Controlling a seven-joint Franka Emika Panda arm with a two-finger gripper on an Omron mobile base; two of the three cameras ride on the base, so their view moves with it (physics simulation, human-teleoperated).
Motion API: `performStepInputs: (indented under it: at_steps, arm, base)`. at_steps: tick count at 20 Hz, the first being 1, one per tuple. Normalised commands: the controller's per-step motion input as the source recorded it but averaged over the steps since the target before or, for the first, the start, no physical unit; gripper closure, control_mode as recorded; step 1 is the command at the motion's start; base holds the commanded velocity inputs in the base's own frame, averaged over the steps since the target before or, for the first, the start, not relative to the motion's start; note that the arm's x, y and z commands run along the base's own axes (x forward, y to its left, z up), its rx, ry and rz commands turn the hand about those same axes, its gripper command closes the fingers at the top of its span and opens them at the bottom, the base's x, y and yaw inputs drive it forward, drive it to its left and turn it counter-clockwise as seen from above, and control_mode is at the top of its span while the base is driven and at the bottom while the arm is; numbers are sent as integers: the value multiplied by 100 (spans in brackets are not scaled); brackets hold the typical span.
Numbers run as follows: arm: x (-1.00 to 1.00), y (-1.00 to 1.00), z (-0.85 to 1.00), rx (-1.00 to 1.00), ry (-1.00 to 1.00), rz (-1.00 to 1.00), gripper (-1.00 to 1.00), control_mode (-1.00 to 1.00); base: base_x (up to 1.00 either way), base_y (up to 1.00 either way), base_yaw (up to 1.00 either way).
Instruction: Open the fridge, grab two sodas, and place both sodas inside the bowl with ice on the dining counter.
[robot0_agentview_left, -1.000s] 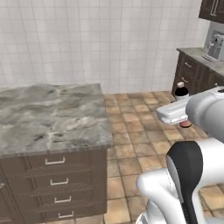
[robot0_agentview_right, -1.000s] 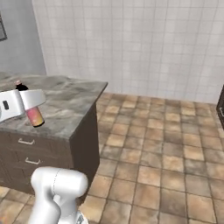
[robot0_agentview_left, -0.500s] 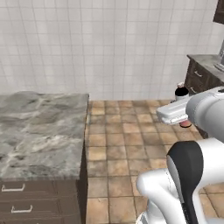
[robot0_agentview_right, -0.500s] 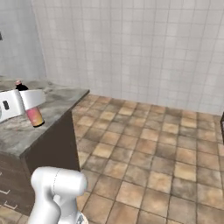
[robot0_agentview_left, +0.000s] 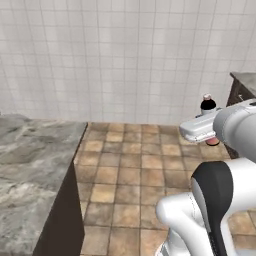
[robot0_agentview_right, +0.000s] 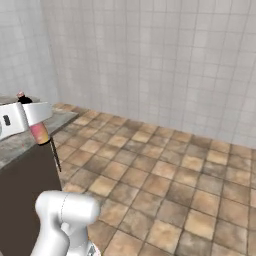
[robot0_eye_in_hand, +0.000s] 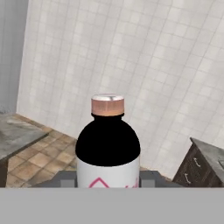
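My gripper (robot0_eye_in_hand: 108, 179) is shut on a soda (robot0_eye_in_hand: 108, 148), a dark cola bottle with a white and red label and a copper-coloured cap. One dark finger (robot0_eye_in_hand: 64, 178) shows on each side of the label. In the left base view the soda (robot0_agentview_left: 208, 106) stands upright above the white hand (robot0_agentview_left: 197, 129), over the tiled floor. From the right base the soda (robot0_agentview_right: 39, 132) hangs beside the dining counter (robot0_agentview_right: 20, 142). The marbled dining counter (robot0_agentview_left: 30, 165) lies at the left, well apart from the bottle. The fridge, the bowl and the other soda are out of view.
A white tiled wall (robot0_agentview_left: 125, 60) closes the back. Brown floor tiles (robot0_agentview_left: 135, 165) stretch between the counter and a dark wooden cabinet (robot0_agentview_left: 242, 87) at the right. That cabinet (robot0_eye_in_hand: 199, 168) also stands at the lower right of the hand view.
The base has moved and turned, so the whole scene has slid: the counter has shifted to the left edge of both base views. The soda stays held in the same pose.
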Motion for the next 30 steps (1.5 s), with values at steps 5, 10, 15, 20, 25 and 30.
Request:
performStepInputs:
  at_steps: [5,10,15,20,25,30]
  arm:
    - [0,0,0,0,0,0,100,100]
    - [0,0,0,0,0,0,100,100]
    - [0,0,0,0,0,0,100,100]
    - [0,0,0,0,0,0,100,100]
    - [0,0,0,0,0,0,100,100]
    - [0,0,0,0,0,0,100,100]
  base:
    - [84,-74,27]
    - [90,-69,28]
    - [92,-68,28]
    - [97,-62,29]
    - [98,-62,29]
    - [99,-58,30]
